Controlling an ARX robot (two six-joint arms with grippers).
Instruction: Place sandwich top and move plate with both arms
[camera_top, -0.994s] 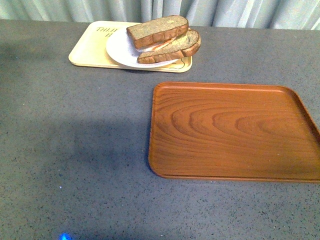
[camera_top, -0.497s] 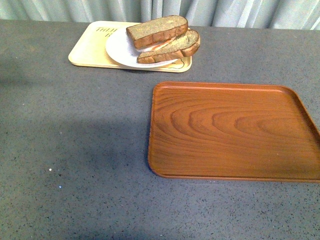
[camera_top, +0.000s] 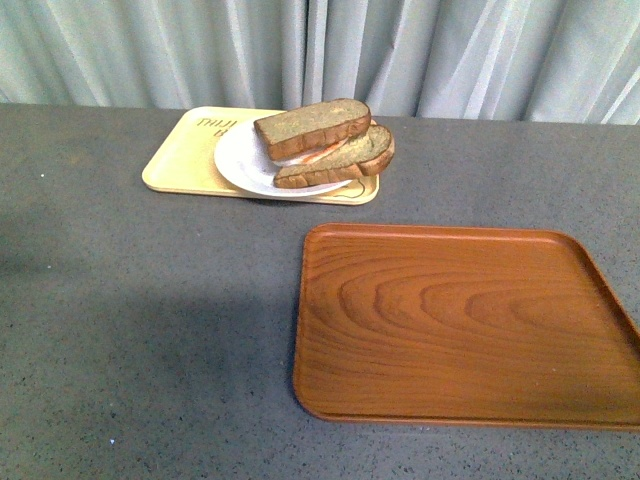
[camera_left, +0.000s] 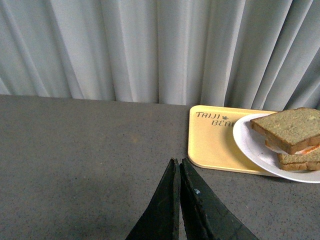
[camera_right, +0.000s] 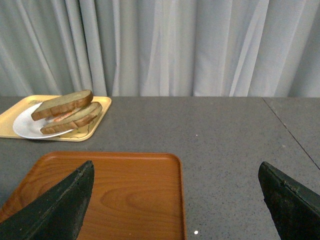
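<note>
The sandwich top lies tilted on the lower slice on the plate — far middle, long axis left-right. Left end effector closed; right end effector spread wide.

Neither arm shows in the front view; only the wrist cameras catch the claws.

The left gripper has its 2 black fingers pressed flat together, the tips meeting in a single thin seam with no gap between them. They hold nothing and taper to a point ahead of the wrist, lifted off the surface below.

The right gripper is spread wide, its 2 dark fingers standing far apart at opposite edges of its wrist view. Nothing sits between the tips, and both hang clear of the surface beneath them.
</note>
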